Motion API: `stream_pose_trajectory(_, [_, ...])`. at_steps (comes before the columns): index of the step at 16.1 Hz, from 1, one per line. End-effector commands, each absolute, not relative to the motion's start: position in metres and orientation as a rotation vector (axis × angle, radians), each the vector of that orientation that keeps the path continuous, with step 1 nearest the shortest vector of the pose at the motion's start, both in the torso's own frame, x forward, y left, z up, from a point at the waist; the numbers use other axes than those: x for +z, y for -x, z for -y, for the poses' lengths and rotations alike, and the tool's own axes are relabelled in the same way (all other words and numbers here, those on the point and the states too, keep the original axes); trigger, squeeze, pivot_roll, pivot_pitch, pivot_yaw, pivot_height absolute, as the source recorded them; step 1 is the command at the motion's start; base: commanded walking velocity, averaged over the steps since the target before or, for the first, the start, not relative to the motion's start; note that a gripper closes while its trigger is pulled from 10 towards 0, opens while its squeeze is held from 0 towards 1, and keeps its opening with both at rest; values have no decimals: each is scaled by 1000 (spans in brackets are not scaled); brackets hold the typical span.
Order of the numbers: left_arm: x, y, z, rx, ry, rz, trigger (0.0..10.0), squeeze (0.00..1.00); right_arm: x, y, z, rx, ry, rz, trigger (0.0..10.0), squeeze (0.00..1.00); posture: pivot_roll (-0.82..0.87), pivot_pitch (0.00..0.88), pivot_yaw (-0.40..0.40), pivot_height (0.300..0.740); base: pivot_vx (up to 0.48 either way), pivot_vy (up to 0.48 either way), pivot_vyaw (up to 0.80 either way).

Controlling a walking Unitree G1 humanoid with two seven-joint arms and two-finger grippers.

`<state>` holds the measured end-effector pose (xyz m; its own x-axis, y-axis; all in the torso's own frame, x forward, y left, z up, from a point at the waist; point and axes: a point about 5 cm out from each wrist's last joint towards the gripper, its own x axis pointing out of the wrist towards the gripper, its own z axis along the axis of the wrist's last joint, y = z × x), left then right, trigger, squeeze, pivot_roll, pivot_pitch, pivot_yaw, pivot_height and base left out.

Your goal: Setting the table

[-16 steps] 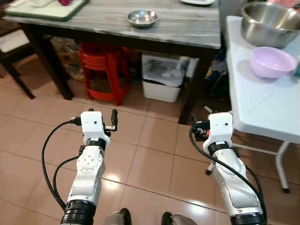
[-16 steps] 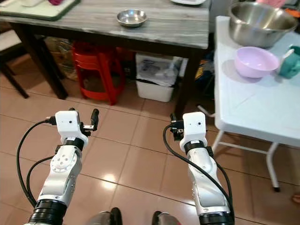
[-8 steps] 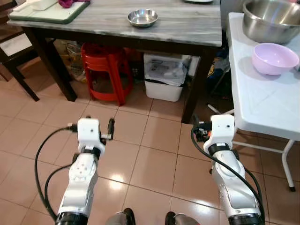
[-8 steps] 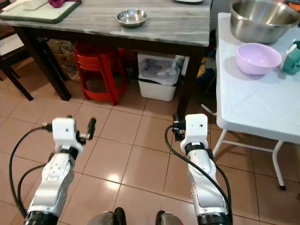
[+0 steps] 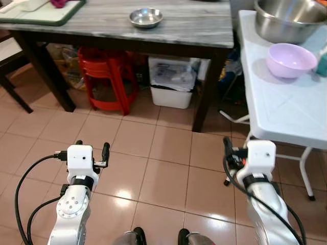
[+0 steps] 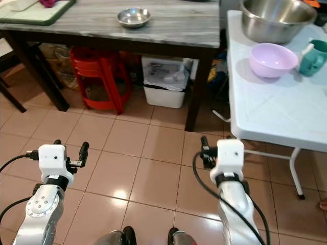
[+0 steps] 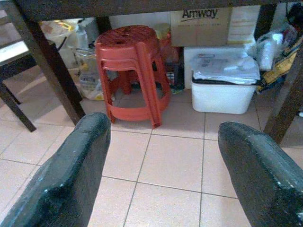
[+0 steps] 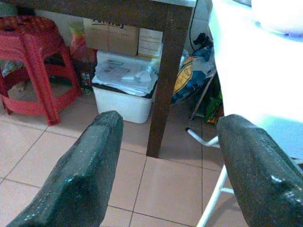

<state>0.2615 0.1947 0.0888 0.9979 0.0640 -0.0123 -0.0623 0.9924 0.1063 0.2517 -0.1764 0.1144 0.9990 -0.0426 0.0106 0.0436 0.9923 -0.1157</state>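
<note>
Left end effector (image 7: 161, 161) & right end effector (image 8: 165, 161): fingers wide apart, empty, above tile floor (image 5: 163, 168).

Head views bright and sharp, even indoor light; white glare patch on the glossy tan floor tiles (image 5: 122, 188). Wrist views bluish, softer, with the white folding table (image 8: 251, 71) blown out and near black fingers (image 7: 66, 179) blurred.

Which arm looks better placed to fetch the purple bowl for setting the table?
Probably the right. The purple bowl sits on the white folding table on the robot's right, and the right gripper, jaws open and empty, already points toward that table's edge. The left gripper faces the red stool.
</note>
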Motion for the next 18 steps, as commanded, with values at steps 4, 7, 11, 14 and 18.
stream_pose_trajectory(4, [93, -264, -190, 36, -107, -13, 10000, 0, 117, -245, 177, -39, 150, 3, 10000, 0, -125, 184, 20, 740, 0, 0, 0])
stream_pose_trajectory(7, [101, -271, -180, -1, -89, 16, 10000, 0, 124, -255, 177, -29, 159, 19, 10000, 0, -125, 175, 13, 740, 0, 0, -498])
stream_pose_trajectory(11, [105, -273, -174, -15, -67, 28, 10000, 0, 130, -261, 176, -20, 166, 32, 10000, 0, -129, 183, 2, 740, 0, 0, -788])
stream_pose_trajectory(14, [109, -275, -168, -53, -18, 36, 10000, 0, 133, -264, 173, -7, 173, 44, 10000, 0, -133, 186, -2, 740, 0, 0, -500])
stream_pose_trajectory(18, [109, -277, -169, -49, -17, 35, 10000, 0, 132, -264, 173, -7, 174, 42, 10000, 0, -141, 189, 0, 740, 0, -121, 0])
